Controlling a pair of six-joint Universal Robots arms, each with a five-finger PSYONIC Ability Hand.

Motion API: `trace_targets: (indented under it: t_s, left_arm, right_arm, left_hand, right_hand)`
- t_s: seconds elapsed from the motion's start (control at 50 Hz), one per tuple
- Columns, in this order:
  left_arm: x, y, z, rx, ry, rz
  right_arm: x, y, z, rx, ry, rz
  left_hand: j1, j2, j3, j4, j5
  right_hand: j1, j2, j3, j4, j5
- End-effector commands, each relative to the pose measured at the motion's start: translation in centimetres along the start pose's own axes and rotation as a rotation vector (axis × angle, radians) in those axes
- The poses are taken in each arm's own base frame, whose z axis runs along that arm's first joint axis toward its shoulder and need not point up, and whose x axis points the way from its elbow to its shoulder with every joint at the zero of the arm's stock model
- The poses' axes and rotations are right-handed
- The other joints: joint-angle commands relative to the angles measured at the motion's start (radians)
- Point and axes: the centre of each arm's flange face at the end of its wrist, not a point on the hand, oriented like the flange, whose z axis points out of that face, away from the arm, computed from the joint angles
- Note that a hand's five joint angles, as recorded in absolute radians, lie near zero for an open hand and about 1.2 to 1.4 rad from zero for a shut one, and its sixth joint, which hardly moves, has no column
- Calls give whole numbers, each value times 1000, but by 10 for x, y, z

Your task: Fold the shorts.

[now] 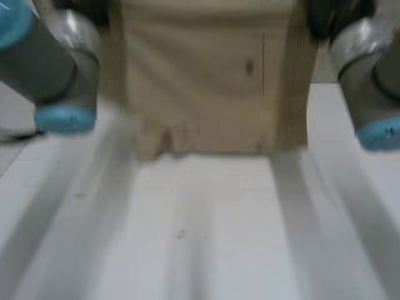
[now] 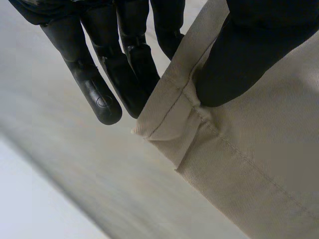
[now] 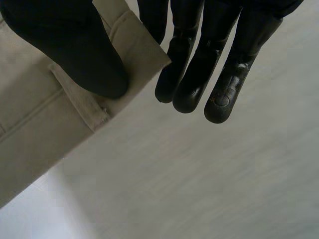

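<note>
Since fold needs both corners carried evenly, grip is mirrored, one hand per corner.
Table (image 1: 206,237): one, white, near half bare.
Shorts (image 1: 200,81): one pair, beige, toward table's far edge, between arms.
Arms: two; left arm (image 1: 50,62) and right arm (image 1: 369,81) flank cloth.
Hands: two. Left hand (image 2: 124,64) pinches stitched corner, thumb on top, fingers beneath. Right hand (image 3: 199,74) clamps opposite corner the same way.
Judged ready for carrying edge over.

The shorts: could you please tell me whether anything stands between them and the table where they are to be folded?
Nothing visible does. The left hand and the right hand each pinch a corner of the shorts between thumb and fingers, and the white table before the cloth carries no other object.
</note>
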Motion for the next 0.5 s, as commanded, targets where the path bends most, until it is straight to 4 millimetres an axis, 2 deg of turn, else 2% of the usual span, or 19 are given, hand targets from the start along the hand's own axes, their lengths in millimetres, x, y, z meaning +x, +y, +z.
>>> trace_targets:
  t_s: [0.02,0.04,0.12,0.14,0.2,0.22,0.26,0.28,0.3,0.32,0.34,0.38,0.4,0.42,0.46,0.48,0.5]
  left_arm:
    - [-75,-99,8,381,-355,-79]
    - [-73,-96,6,370,-342,-76]
    - [-51,-66,-4,266,-256,-54]
    - [-41,-50,-10,218,-218,-42]
    - [-25,-26,-21,145,-162,-25]
    - [-15,-10,-30,97,-125,-16]
    - [-5,7,-41,48,-85,-12]
    - [0,15,-47,22,-65,-9]
    - [10,35,-60,-39,-20,-5]
    - [14,41,-65,-55,-5,-4]
    - [22,55,-77,-99,31,-4]
    - [30,70,-90,-148,66,1]
    - [36,80,-97,-179,90,5]
    - [49,102,-112,-248,137,19]
    - [66,122,-130,-318,195,38]
    - [77,136,-146,-371,246,56]
    - [82,142,-154,-392,268,64]
  right_arm:
    - [45,-71,6,336,243,19]
    - [42,-71,5,326,230,20]
    - [24,-62,-1,263,154,29]
    - [14,-54,-3,234,121,30]
    - [-3,-39,-5,192,73,28]
    - [-14,-27,-6,158,40,25]
    - [-26,-12,-8,118,6,23]
    - [-40,4,-10,74,-29,20]
    - [-47,14,-12,47,-50,18]
    - [-57,26,-15,16,-75,16]
    - [-73,45,-20,-35,-119,11]
    - [-92,62,-27,-78,-169,7]
    - [-102,69,-32,-98,-197,7]
    - [-123,88,-42,-147,-256,0]
    - [-139,109,-52,-205,-306,-11]
    - [-153,127,-63,-260,-353,-25]
    - [-157,133,-68,-282,-368,-32]
  left_hand:
    - [259,203,208,203,258]
    - [259,203,208,203,258]
    - [259,203,208,203,258]
    - [259,203,208,203,258]
    - [259,203,208,203,258]
    - [259,203,208,203,258]
    - [259,203,208,203,258]
    - [259,203,208,203,258]
    - [259,203,208,203,258]
    - [259,203,208,203,258]
    - [259,203,208,203,258]
    - [259,203,208,203,258]
    - [259,203,208,203,258]
    - [259,203,208,203,258]
    - [259,203,208,203,258]
    - [259,203,208,203,258]
    - [259,203,208,203,258]
  right_hand:
    - [434,230,216,206,235]
    - [434,230,216,206,235]
    - [434,230,216,206,235]
    - [434,230,216,206,235]
    - [434,230,216,206,235]
    - [434,230,216,206,235]
    - [434,230,216,206,235]
    - [434,230,216,206,235]
    - [434,230,216,206,235]
    - [434,230,216,206,235]
    - [434,230,216,206,235]
    - [434,230,216,206,235]
    - [434,230,216,206,235]
    - [434,230,216,206,235]
    - [434,230,216,206,235]
    - [434,230,216,206,235]
    - [434,230,216,206,235]
